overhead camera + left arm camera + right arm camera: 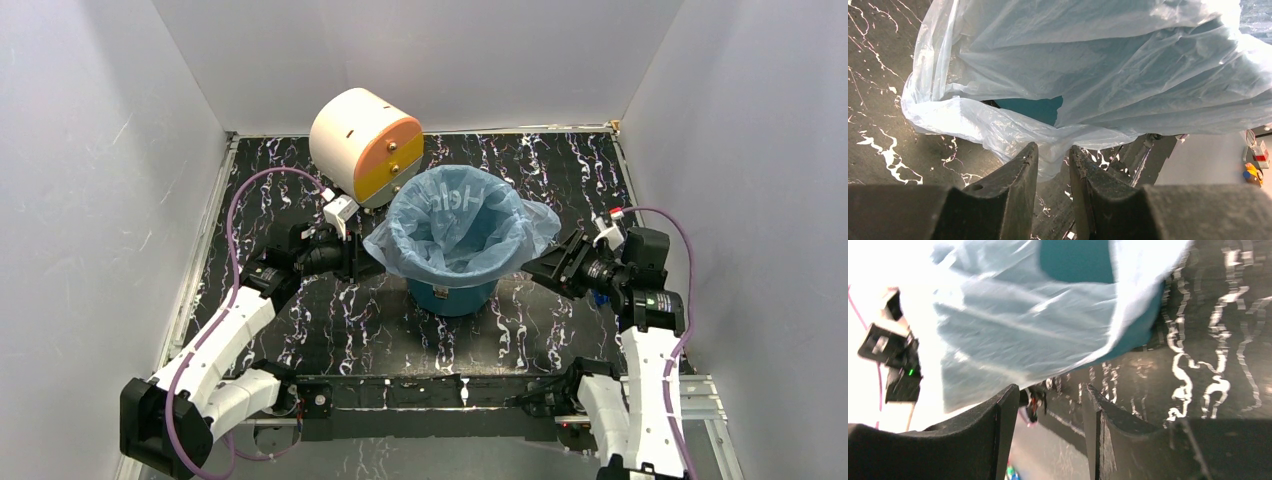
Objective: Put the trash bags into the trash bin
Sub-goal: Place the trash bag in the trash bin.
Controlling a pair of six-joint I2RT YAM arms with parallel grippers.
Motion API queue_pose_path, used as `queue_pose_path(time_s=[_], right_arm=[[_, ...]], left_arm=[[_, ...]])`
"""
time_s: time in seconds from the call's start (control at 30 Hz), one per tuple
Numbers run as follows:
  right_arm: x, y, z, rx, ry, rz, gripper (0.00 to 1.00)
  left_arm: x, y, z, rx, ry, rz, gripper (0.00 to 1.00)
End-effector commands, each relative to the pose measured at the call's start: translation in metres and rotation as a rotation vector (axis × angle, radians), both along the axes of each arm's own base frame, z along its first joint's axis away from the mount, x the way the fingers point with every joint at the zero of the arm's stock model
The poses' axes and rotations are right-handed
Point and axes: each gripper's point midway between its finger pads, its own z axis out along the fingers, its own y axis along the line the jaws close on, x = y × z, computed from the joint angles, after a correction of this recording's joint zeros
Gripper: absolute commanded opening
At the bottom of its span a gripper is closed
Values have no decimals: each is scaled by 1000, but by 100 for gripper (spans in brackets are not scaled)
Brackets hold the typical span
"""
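Observation:
The teal trash bin (452,293) stands upright mid-table. The pale blue trash bag (460,225) lines it, its mouth spread open and folded out over the rim. My left gripper (368,253) sits at the bag's left overhang. In the left wrist view the left gripper (1053,146) is open by a narrow gap, and a loose fold of the bag (1098,75) hangs at its tips, unpinched, with the bin (1033,107) showing behind. My right gripper (532,268) is just right of the bin. It (1051,387) is open and empty, beside the bag's right overhang.
A cream and orange drum-shaped box (365,145) lies close behind the bin on its left. Grey walls enclose the black marbled table (570,180) on three sides. A metal rail (440,392) runs along the near edge between the arm bases.

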Motion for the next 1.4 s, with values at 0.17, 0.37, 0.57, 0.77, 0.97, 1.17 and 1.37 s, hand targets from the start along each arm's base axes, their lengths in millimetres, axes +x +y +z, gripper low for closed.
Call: queue_pose_path(time_s=[0.17, 0.37, 0.57, 0.77, 0.97, 1.17, 1.37], right_arm=[[-65, 52, 69, 84, -364, 484, 56], [-67, 59, 71, 48, -482, 561, 55], [-40, 55, 78, -50, -598, 536, 54], [-40, 66, 91, -4, -684, 588, 53], [-31, 80, 72, -39, -648, 602, 52], [-16, 103, 53, -89, -612, 625, 52], [-5, 120, 46, -130, -656, 573, 53]], left_arm=[[1, -3, 11, -33, -18, 3, 33], [3, -5, 17, -45, -25, -3, 38], [2, -3, 14, -28, -44, 1, 41], [7, -4, 16, -26, -39, 5, 42], [9, -8, 17, -39, -16, -5, 43], [12, -4, 20, -26, -33, 25, 44], [20, 8, 20, 29, -76, 97, 45]])
